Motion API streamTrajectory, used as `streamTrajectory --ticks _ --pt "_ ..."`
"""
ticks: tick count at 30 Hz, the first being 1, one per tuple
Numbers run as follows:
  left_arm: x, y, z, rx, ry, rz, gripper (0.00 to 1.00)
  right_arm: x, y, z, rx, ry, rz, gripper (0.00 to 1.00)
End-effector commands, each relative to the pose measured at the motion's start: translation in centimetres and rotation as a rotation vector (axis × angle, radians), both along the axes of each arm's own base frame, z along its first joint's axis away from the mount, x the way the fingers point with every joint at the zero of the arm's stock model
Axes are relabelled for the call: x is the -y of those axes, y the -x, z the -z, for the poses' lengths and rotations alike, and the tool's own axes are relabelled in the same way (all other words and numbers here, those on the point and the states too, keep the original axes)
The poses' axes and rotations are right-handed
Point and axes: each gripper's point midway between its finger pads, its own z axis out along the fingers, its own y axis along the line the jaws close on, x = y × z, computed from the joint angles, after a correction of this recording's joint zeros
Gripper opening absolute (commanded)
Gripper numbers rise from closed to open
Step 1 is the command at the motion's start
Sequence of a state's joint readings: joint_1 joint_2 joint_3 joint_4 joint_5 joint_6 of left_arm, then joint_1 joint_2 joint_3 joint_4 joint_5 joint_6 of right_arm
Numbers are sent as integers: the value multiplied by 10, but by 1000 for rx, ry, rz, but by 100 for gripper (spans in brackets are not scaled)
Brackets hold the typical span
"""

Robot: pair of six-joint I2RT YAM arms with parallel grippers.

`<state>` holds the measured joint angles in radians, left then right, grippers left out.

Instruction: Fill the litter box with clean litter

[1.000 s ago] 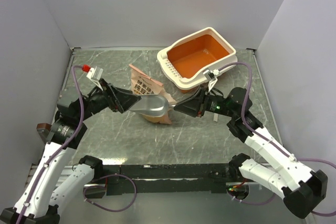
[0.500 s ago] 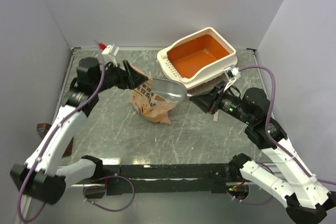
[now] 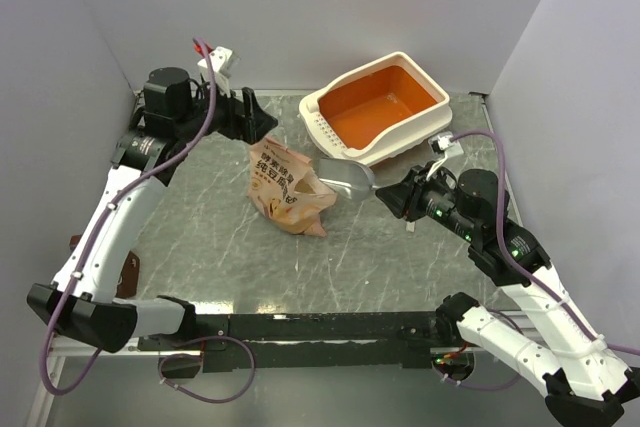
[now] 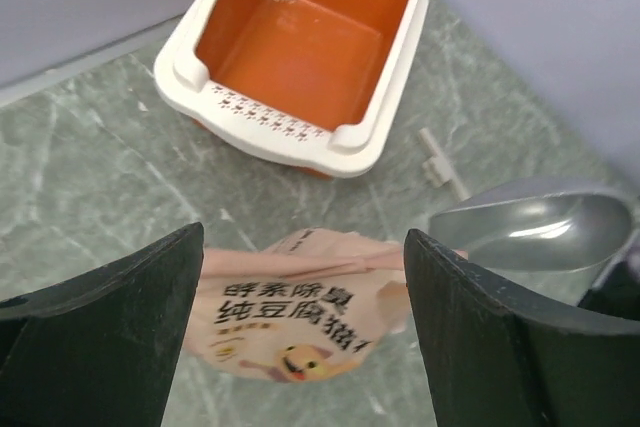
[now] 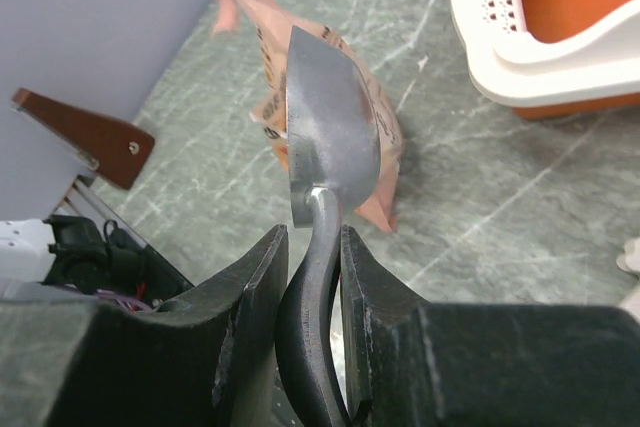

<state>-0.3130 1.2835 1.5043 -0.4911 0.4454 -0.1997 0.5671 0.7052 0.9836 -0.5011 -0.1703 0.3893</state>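
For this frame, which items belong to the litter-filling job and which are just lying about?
Belonging:
litter box, empty
metal scoop, clamped in the right gripper
printed paper bag, below the open left gripper

Lying about:
small white plastic piece near the box
brown tab at the left table edge
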Motion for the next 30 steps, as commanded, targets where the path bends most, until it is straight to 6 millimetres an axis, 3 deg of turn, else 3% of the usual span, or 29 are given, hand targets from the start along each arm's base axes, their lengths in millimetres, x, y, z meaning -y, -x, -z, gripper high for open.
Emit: streamTrajectory --ticks 1,5,10,16,23,30 --pt "-5 3 10 189 -209 128 85 9 6 -39 97 -21 13 0" --pt "2 18 33 319 -274 268 86 16 14 -38 83 5 17 0" --pt "4 17 40 453 -354 341 86 19 26 -43 88 11 -14 0" --pt "9 13 59 492 -428 444 85 25 37 -36 92 40 -30 0" --pt "12 -6 75 511 -529 456 84 23 46 -30 91 47 -76 0" --pt "27 -18 62 552 -585 458 84 24 52 -25 108 41 -92 0"
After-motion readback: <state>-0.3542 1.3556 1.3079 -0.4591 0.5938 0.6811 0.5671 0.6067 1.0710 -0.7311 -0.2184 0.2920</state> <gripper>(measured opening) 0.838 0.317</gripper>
